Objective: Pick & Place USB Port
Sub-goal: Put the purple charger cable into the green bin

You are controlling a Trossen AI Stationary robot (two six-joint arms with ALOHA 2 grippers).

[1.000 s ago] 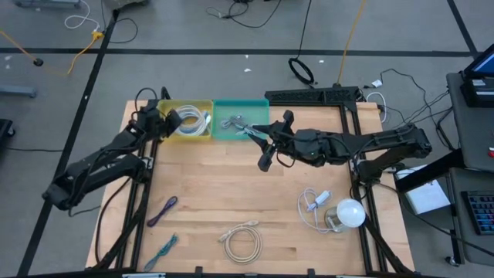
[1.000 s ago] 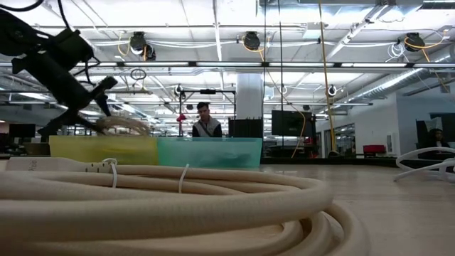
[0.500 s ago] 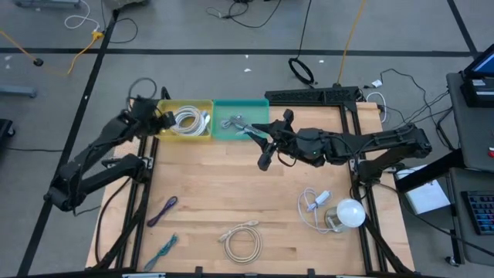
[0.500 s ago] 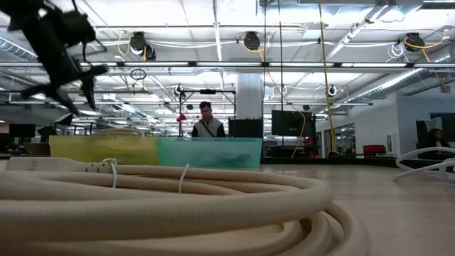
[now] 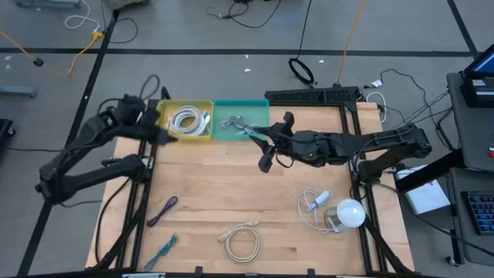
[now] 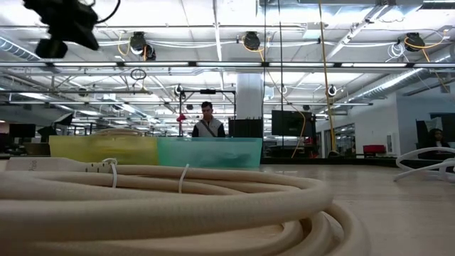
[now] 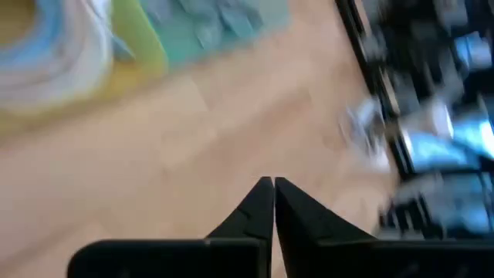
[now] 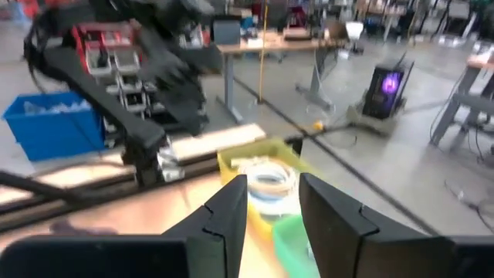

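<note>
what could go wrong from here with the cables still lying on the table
1. The left gripper is shut and empty beside the yellow bin, so it must reopen before any pick.
2. The coiled white cable is loose loops; a grip may catch one strand and drag it.
3. The right gripper hangs near the green bin and could knock it.

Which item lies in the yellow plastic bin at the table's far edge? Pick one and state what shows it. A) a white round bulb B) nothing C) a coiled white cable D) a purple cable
C: the high view shows a coiled white cable lying inside the yellow plastic bin, next to the green bin; the left wrist view also glimpses pale coils there.
</note>
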